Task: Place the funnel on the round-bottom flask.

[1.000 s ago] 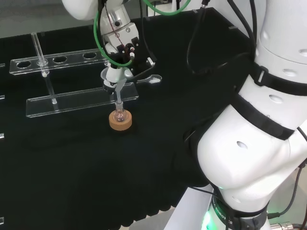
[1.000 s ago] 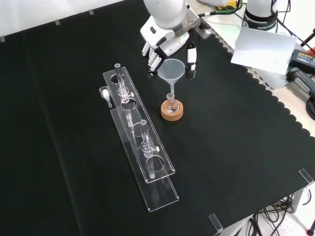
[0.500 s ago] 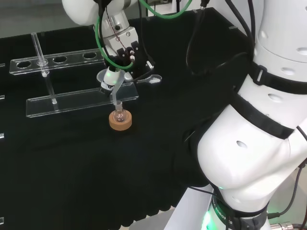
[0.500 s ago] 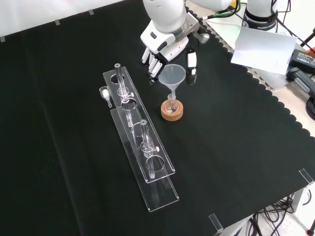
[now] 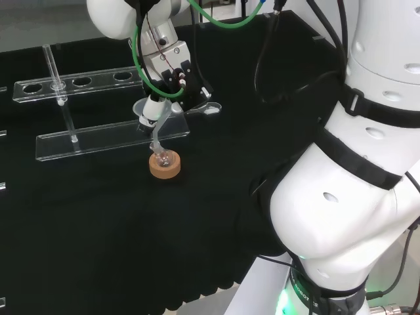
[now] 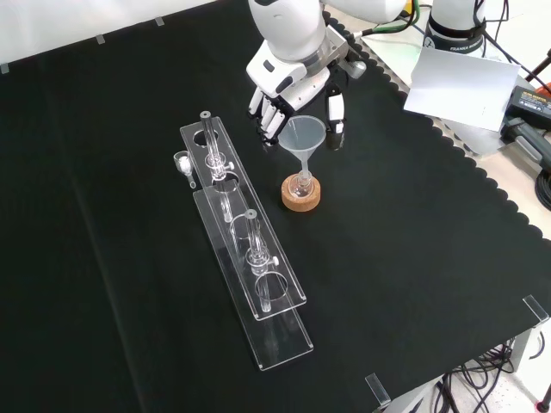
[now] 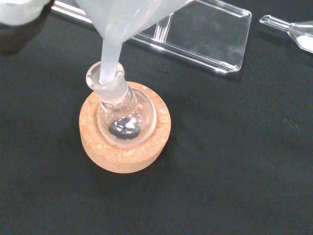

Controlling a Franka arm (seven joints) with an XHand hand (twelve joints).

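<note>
**Desk:** What goes under this one?

**Photographer:** A robot hand [image 6: 293, 82] lowers a clear funnel [image 6: 302, 138] into a small round-bottom flask [image 6: 300, 183] seated on a cork ring [image 6: 300, 196] on a black-clothed bench [image 6: 430, 258]. In the wrist view the funnel stem has entered the flask's neck.

**Desk:** Is the hand holding the funnel?

**Photographer:** As best I can judge, yes. In the front view the fingers [image 6: 269, 112] curl down at about ten o'clock of the cone's rim and the thumb [image 6: 335, 110] at about two o'clock, with the cone pinched between them. The contact itself is hard to see.

**Desk:** Where is the flask on the bench?

**Photographer:** In the front view, at about four o'clock from the far end of the clear tube rack [image 6: 245, 258], near it but apart. A small glass spoon [image 6: 184, 166] lies at the rack's other side, about seven o'clock from that end.

**Desk:** And doing the step well?

**Photographer:** My reading: the stem leans against one side of the neck, so it wants straightening before going deeper. Ease it down until the cone rests on the flask's mouth, then open the hand without dragging sideways; the flask only sits in its ring and could tip.
</note>
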